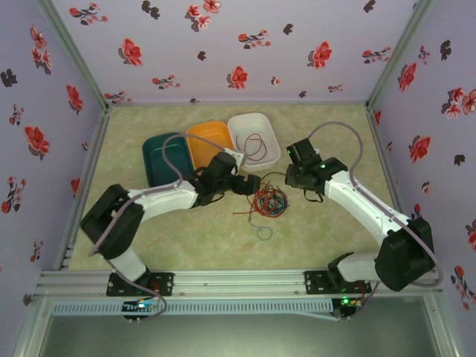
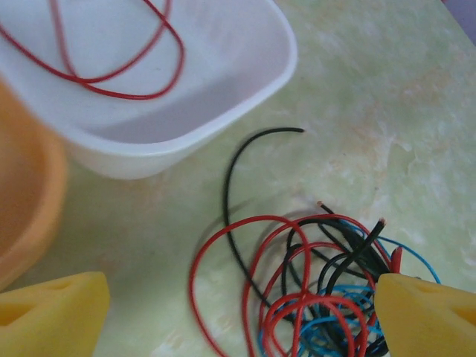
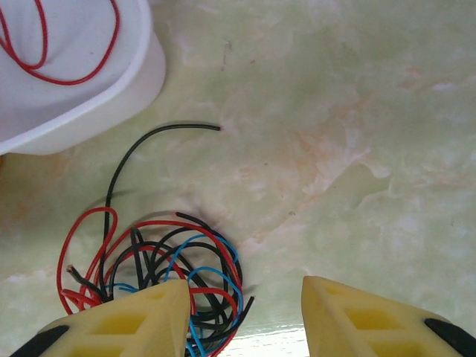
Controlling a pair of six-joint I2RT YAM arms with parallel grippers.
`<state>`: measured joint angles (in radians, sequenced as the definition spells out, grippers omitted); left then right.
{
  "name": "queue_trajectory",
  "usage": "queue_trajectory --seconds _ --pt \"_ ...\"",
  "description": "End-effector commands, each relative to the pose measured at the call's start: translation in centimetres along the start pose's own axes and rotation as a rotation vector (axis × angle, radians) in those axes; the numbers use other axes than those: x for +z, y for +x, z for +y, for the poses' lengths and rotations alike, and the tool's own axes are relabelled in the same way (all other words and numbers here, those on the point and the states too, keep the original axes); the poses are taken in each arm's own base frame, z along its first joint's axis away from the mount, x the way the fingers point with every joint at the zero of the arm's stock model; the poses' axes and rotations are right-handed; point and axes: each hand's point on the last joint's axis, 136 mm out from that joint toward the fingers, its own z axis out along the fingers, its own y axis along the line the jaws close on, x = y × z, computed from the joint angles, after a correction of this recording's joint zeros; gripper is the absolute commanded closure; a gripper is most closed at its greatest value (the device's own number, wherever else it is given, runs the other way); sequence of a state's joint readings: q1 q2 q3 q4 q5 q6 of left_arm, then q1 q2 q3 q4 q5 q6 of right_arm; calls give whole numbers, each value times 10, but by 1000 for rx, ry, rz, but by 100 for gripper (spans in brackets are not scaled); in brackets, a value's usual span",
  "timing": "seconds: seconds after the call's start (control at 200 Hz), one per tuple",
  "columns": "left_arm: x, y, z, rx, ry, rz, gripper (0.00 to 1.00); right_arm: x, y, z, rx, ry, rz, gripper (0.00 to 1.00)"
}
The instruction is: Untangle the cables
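We judge the job barely begun: one red cable (image 1: 255, 145) lies in the white bin (image 1: 249, 119), while the tangle (image 1: 271, 199) of red, black and blue cables sits on the worktop (image 1: 335, 134) near that bin, between our left tool (image 2: 242, 286) and right tool (image 3: 245, 286), the left spread wide, the right partly open, and both gripping nothing. The worktop is pale green and marble-patterned, walled by lilac panels (image 1: 223, 44) with red flowers.

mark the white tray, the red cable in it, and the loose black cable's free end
white tray (image 2: 163, 152), left wrist view, near outer wall.
red cable (image 2: 141, 97), left wrist view, bottom of its loop inside the tray.
black cable (image 3: 216, 128), right wrist view, its free tip.
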<state>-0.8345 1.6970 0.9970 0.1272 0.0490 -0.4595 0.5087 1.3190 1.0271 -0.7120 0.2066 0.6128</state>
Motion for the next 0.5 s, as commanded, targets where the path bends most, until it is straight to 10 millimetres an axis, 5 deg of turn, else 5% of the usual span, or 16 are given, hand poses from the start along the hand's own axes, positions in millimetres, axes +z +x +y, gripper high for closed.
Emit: queue_trajectory --seconds 0.0,0.24,0.495 --pt "17 0 -28 72 108 31 12 -2 6 -7 51 17 -7 55" --pt "44 18 -23 55 96 103 25 10 26 7 135 -80 25 55" --pt "47 38 -21 24 113 149 52 13 39 29 160 -130 44 56"
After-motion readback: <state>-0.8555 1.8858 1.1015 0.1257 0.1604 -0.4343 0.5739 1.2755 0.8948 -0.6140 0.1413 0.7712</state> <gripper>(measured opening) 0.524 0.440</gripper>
